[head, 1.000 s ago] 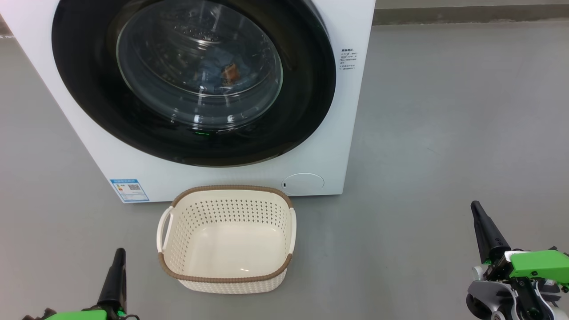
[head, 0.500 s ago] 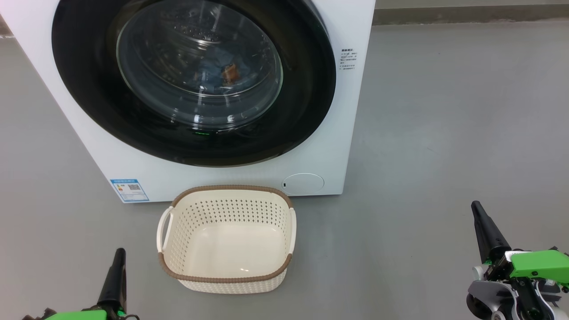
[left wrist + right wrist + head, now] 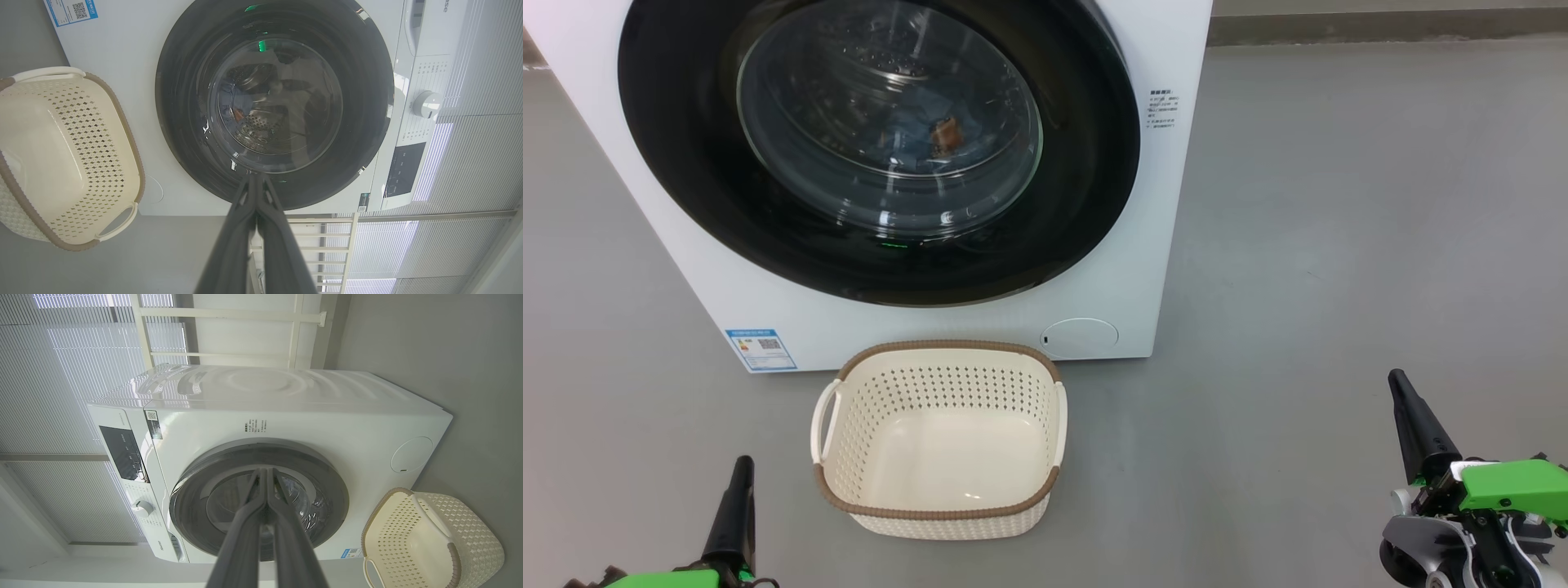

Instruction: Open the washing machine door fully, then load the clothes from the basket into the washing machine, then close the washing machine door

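**Soft daylight, sharp frames, glare on glass**

You have even, bright light on the grey floor (image 3: 1339, 245), with only a faint shadow around the basket (image 3: 947, 527). White reflections streak the washing machine door (image 3: 882, 139). In the wrist views the blinds (image 3: 61, 375) glow overexposed, and straight lines bow near the edges.

Empty basket (image 3: 841, 457) sits before shut washing machine door (image 3: 686, 163).

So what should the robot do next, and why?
Probably just rest its arms; the job looks done. The basket is empty, the clothes lie inside behind the glass of the washing machine door, which looks shut, and the left gripper and right gripper are closed, holding nothing.
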You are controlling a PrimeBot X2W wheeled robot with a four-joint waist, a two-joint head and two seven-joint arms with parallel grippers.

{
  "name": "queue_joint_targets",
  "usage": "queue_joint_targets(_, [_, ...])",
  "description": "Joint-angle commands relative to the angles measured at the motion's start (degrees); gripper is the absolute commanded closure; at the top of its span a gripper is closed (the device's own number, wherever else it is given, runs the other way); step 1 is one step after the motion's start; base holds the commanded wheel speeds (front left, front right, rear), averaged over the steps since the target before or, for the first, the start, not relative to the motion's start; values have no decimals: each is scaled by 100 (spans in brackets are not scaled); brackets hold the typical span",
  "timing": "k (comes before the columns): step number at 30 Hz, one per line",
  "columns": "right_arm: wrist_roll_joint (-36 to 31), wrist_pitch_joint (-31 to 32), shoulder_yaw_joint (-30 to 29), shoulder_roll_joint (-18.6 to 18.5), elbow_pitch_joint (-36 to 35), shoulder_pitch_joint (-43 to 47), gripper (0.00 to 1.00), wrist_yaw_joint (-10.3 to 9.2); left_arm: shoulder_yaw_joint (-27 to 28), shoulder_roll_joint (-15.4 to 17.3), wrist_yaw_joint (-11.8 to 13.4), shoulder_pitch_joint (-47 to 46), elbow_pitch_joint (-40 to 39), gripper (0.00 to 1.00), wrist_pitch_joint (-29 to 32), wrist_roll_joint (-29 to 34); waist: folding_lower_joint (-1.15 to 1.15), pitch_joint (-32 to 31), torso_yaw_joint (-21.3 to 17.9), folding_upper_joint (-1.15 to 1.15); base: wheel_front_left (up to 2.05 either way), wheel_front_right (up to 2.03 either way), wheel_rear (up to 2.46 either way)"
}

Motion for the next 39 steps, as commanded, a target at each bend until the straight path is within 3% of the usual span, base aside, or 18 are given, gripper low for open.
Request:
queue_joint_targets(1, [-27, 30, 70, -17, -170, -26, 100, 3, 190, 49, 2, -266, -111, 100, 42, -38, 0, 0, 0, 0, 0, 0, 0])
queue_joint_targets(39, [-45, 47, 49, -2, -169, -28, 100, 3, 190, 49, 2, -266, -113, 100, 42, -38, 0, 0, 0, 0, 0, 0, 0])
